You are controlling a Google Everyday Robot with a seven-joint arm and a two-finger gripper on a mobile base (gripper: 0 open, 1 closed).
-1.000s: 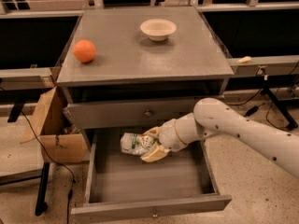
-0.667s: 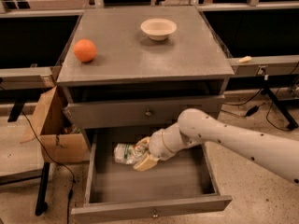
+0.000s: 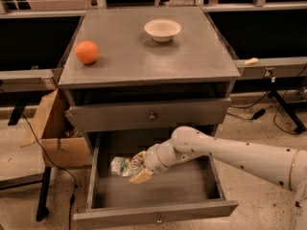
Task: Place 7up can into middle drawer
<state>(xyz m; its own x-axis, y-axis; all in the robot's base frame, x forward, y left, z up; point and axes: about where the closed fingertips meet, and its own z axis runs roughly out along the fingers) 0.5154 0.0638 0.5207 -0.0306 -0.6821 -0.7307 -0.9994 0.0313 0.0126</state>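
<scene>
Where middle drawer [image 3: 153,215] stands open, gripper [image 3: 136,168] inside, fingers [image 3: 141,177] seemingly clasping half-hidden 7up can [image 3: 120,166]

The arm [image 3: 230,155] reaches in from the right. Its end effector [image 3: 136,169] sits low in the drawer [image 3: 158,211], fingers [image 3: 140,176] clasping the can [image 3: 121,166].

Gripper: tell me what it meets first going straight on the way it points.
The gripper, low inside the middle drawer, points left with the 7up can in its jaws. The can would likely meet the drawer's left wall first; depth is unclear.
</scene>
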